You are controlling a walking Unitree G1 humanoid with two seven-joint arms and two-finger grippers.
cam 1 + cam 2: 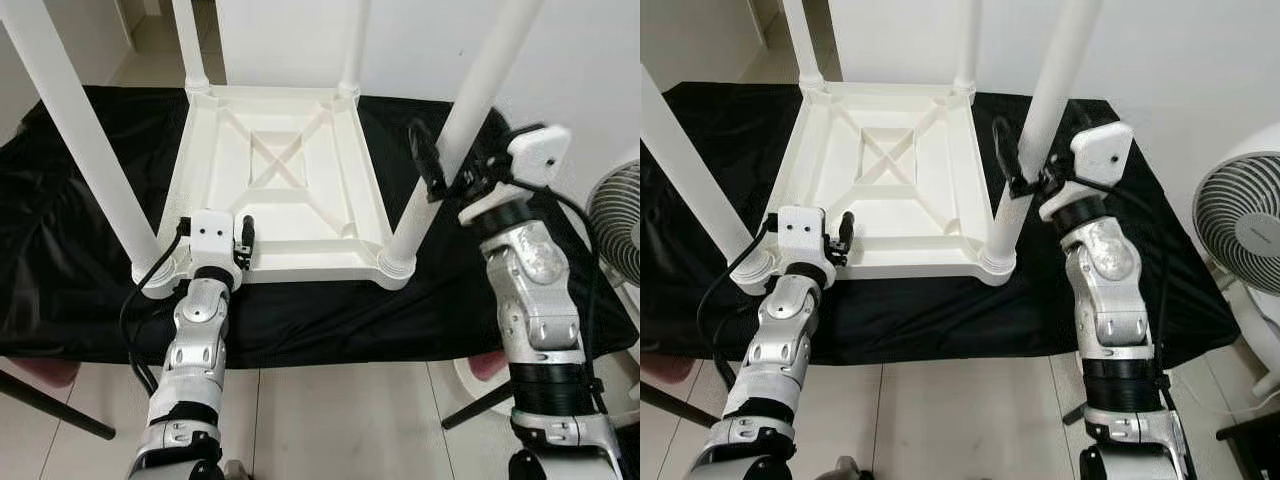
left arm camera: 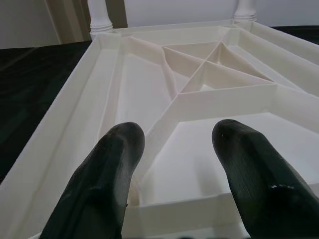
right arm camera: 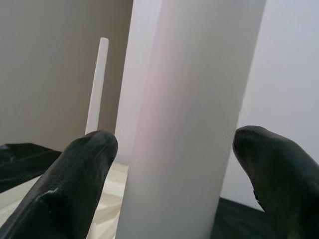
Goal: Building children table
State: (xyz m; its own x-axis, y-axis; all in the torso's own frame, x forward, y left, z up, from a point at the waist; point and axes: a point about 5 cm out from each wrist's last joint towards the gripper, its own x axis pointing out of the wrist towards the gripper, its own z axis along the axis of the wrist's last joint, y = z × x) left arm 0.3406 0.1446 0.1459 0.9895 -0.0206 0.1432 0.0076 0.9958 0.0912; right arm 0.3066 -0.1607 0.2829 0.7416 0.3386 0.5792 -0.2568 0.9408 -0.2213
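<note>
A white plastic children's table (image 1: 290,170) lies upside down on a black cloth (image 1: 330,320), its ribbed underside facing up. All of its legs stand upright in the corner sockets. My right gripper (image 1: 450,160) is open around the near-right leg (image 1: 470,95) about a third of the way up, one black finger on each side (image 3: 89,164). At the table's near-left part, my left gripper (image 1: 243,245) is open and holds nothing. Its fingertips (image 2: 119,149) hover just over the near rim (image 2: 199,209), beside the near-left leg (image 1: 85,150).
A white floor fan (image 1: 615,215) stands at the right, close to my right arm. The far legs (image 1: 190,40) rise near the wall behind. Pale floor tiles (image 1: 340,420) lie in front of the cloth, with dark slanted bars (image 1: 50,405) low at the left and right.
</note>
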